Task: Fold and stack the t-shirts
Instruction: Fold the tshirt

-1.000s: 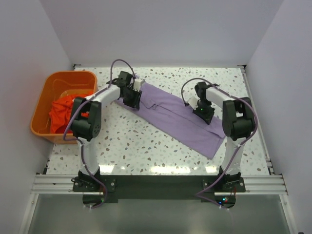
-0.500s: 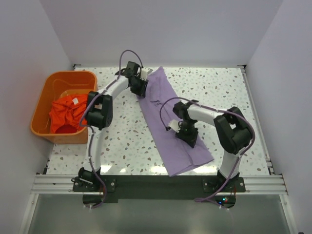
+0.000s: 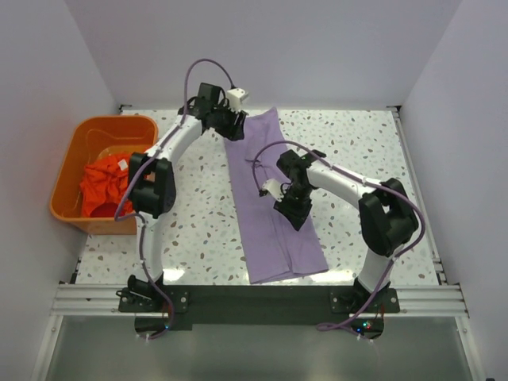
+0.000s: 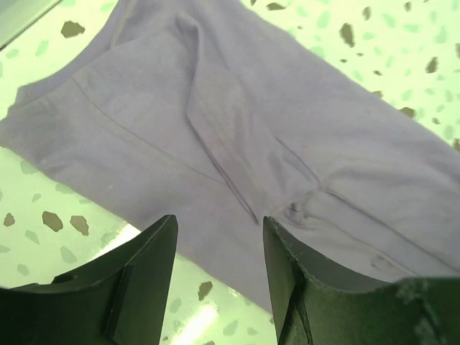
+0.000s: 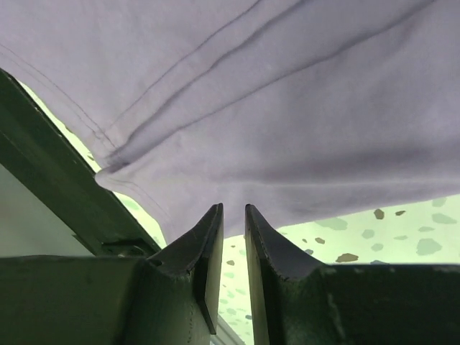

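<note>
The lavender t-shirt (image 3: 274, 202) lies on the table folded into a long strip running from the back toward the near edge. It fills the left wrist view (image 4: 237, 122) and the right wrist view (image 5: 273, 93). My left gripper (image 3: 232, 119) hovers just left of the strip's far end, jaws wide open and empty (image 4: 219, 226). My right gripper (image 3: 290, 211) is over the strip's right edge, below the middle. Its jaws (image 5: 231, 210) stand a narrow gap apart with table showing between them and no cloth in the gap. The orange-red t-shirt (image 3: 105, 184) lies crumpled in the basket.
The orange plastic basket (image 3: 73, 155) stands at the table's left edge. White walls close the table in at the back and both sides. The black rail (image 3: 254, 298) with both arm bases runs along the near edge, just below the strip's near end.
The lavender shirt has swung from a diagonal lie to nearly straight front-to-back. My left gripper let go of its far end and moved back. My right gripper moved left and toward the front with the shirt.
</note>
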Controlling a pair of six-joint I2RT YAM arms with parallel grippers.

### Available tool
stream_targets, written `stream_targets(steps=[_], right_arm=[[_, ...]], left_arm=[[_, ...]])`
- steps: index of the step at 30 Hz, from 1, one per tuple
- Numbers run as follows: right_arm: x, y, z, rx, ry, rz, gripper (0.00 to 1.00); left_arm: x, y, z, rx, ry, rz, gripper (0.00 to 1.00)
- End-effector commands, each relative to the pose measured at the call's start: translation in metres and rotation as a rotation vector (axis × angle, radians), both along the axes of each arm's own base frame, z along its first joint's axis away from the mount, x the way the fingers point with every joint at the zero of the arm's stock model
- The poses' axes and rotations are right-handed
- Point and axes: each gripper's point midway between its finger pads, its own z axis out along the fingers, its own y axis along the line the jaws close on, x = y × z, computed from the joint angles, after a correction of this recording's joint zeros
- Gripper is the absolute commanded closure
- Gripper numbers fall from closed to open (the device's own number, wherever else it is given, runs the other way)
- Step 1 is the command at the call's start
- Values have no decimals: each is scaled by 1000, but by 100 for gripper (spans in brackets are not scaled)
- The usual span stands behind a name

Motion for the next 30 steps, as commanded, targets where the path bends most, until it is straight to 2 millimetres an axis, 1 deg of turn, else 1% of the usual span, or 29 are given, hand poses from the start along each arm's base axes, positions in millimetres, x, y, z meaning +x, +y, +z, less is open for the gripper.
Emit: stream_targets(steps=[1,2,3,4,6,7,10,12,14,15,17,18,19,20,21,22,23,24,25,26,27,28,29,30], right_arm=[[0,-9,-13,-49,-11,34,78],[-1,-10,-17,-58,-5,33,80],[-3,-12,-23,-66,2,30,80],[-6,-12,-28,-72,14,31,80],[-11,-12,-37,-84,26,31,81],[-15,-10,-43,-93,37,40,82],[-24,-3,-57,-109,56,47,82],[-30,9,-64,-110,60,54,82],[-36,20,-69,-104,75,45,82],[-42,31,-70,-74,92,55,82],[-50,43,-73,-67,120,46,82],[-51,52,-72,-53,119,55,82],[-51,57,-71,-41,121,56,82],[-49,68,-65,-3,129,46,81],[-47,71,-61,8,126,43,80],[-44,76,-55,28,119,44,78],[-39,84,-44,69,108,55,77],[-32,88,-30,112,91,49,76],[-27,90,-19,143,81,45,75],[-17,98,-2,206,65,48,74],[-2,93,7,230,49,5,74],[9,93,20,266,18,-14,74],[25,95,33,303,-23,-36,74],[45,86,40,319,-53,-86,74]], left_arm=[[-23,-5,41,-59,-31,-60,44],[-32,-6,44,-71,-19,-75,44],[-45,-2,29,-62,31,-76,44],[-51,-1,32,-63,31,-75,44],[-62,1,24,-62,63,-78,46],[-68,3,14,-54,91,-77,47],[-82,6,1,-48,142,-81,49],[-89,6,-7,-49,175,-86,49],[-92,7,-14,-43,196,-85,49],[-92,7,-15,-43,202,-83,50],[-94,7,-21,-40,223,-84,50],[-92,6,-20,-43,222,-85,50],[-91,5,-24,-45,229,-87,50],[-90,4,-24,-47,229,-89,50],[-87,0,-23,-49,224,-93,50],[-85,1,-31,-43,238,-89,50],[-84,1,-32,-39,247,-89,51],[-80,0,-32,-41,243,-87,51],[-80,-1,-37,-40,253,-84,51],[-77,-1,-37,-41,251,-72,51],[-76,0,-41,-39,255,-65,52],[-74,0,-44,-33,252,-53,53],[-73,1,-47,-37,260,-40,53],[-71,2,-47,-38,259,-30,55]])
